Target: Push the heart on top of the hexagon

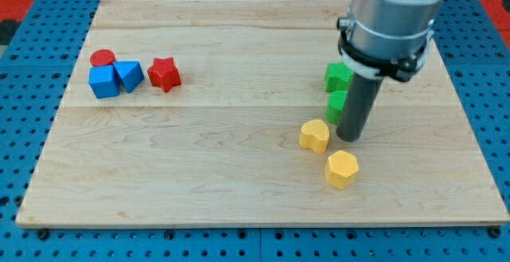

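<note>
Sitting just to the view's left of my tip (349,138), the yellow heart (315,135) is near but not touching the yellow hexagon (342,170), which lies just below the tool toward the view's bottom. The tool is a bare rod, nothing to spread or pinch. Judging by this, the closing push remains. Two green blocks (338,76) sit behind the rod on the table (239,174).

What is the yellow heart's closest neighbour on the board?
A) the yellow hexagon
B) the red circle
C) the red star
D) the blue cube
A: the yellow hexagon sits just below and to the view's right of the yellow heart, with my tip right beside the heart; the red and blue blocks are far off at the view's left.
</note>
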### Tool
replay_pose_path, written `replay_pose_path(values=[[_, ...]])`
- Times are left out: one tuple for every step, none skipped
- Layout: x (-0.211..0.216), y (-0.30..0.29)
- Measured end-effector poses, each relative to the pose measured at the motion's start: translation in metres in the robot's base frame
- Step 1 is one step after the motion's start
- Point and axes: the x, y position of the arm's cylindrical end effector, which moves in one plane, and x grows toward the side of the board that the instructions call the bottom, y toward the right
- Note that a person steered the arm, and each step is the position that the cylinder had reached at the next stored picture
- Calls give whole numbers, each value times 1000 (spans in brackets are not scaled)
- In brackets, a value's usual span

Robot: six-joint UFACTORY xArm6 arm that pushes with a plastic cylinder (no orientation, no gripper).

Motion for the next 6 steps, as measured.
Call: replay_pose_path(values=[[-9, -39], [-16, -62], [-5, -98], [19, -86], [19, -57], [28, -71]])
